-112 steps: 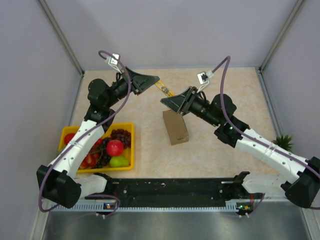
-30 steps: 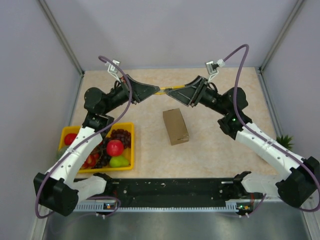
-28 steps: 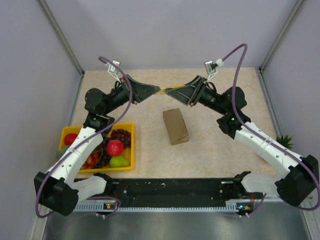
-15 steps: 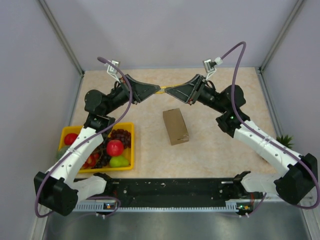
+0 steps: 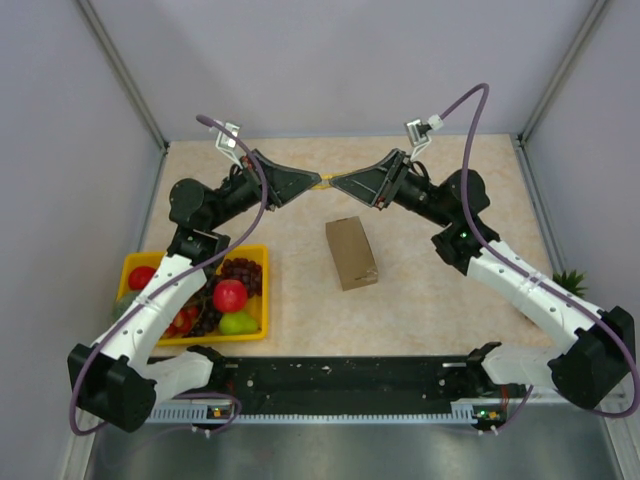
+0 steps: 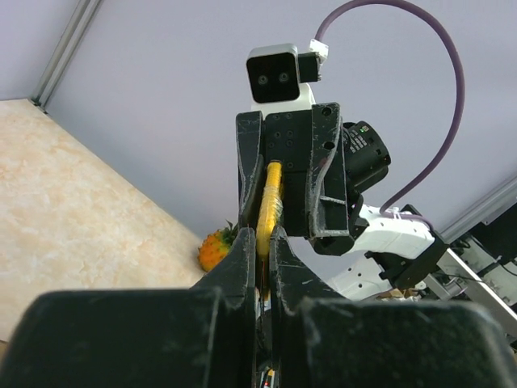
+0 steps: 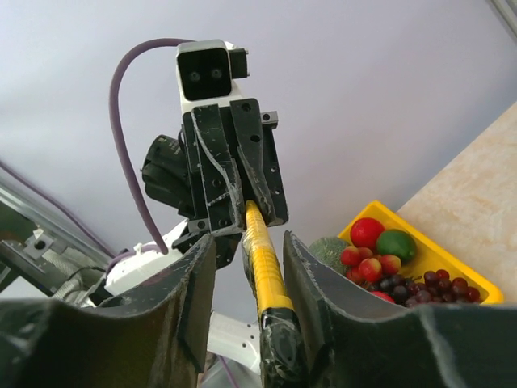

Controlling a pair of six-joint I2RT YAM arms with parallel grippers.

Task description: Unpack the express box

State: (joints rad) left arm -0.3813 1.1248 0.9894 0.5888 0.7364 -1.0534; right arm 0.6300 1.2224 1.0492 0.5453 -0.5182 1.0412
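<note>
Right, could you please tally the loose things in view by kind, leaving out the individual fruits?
Cardboard box: 1
Yellow fruit tray: 1
Yellow tool: 1
Green leafy item: 1
Total: 4

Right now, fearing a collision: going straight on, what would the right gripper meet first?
The yellow tool already between its fingers, then likely the left gripper holding the far end, head-on.

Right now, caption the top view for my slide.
Beyond the closed express box, left gripper and right gripper meet at a slim yellow tool.
</note>
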